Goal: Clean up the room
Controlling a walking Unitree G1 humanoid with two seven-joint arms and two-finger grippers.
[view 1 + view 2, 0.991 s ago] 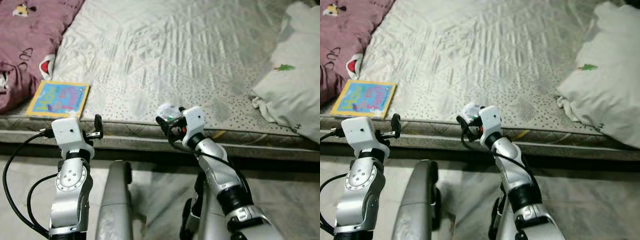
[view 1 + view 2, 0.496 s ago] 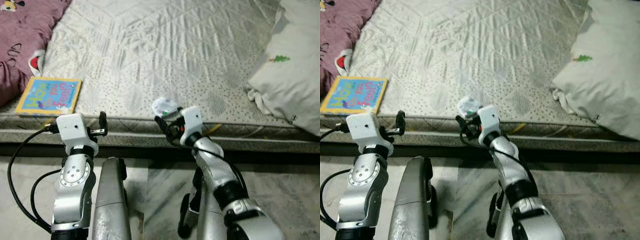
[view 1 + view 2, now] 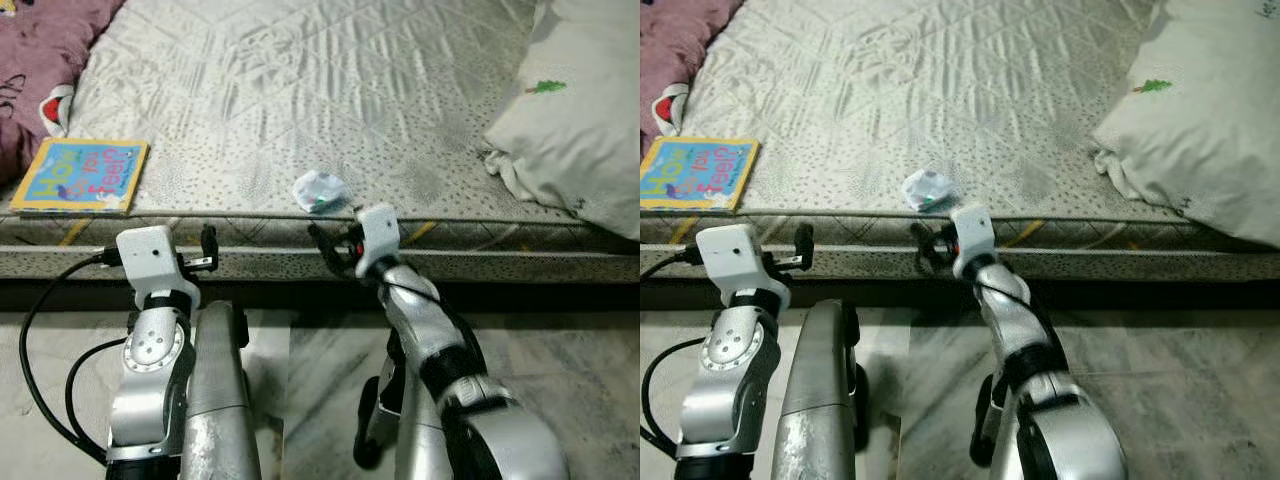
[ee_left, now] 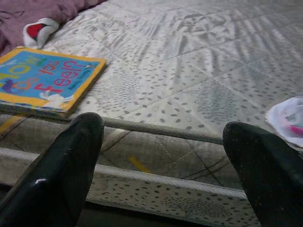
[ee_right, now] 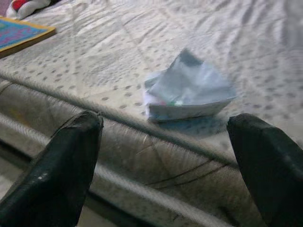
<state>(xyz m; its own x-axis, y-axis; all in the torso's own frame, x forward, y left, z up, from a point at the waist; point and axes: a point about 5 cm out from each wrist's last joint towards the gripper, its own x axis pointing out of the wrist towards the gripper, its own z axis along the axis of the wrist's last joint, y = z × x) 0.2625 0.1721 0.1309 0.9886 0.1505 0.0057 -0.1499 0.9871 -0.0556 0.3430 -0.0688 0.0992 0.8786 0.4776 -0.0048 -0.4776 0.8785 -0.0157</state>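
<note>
My right end effector point(image 3: 330, 245) sits low against the near edge of the bed point(image 3: 330, 90), fingers spread wide with nothing between them. Just beyond its tips, on the mattress top right at the edge, lies a crumpled wrapper point(image 3: 319, 190), pale and translucent with specks of green and pink. In the right wrist view the wrapper point(image 5: 189, 94) sits between the two fingers point(image 5: 66, 161) but further out, apart from both.

My left end effector point(image 3: 205, 250) is held at about the same height, also facing the bed edge, fingers wide apart and holding nothing. Ahead of it and off to its outer side, a children's book point(image 3: 80, 177) with a yellow border and blue cover lies flat near the mattress edge. Past the book I see a maroon blanket point(image 3: 35, 50) and a small red and white cloth item point(image 3: 55, 105).

Well off to the outer side of my right end effector, a white pillow point(image 3: 575, 120) rests on the bed. Grey marbled floor point(image 3: 580, 360) lies below both arms.
</note>
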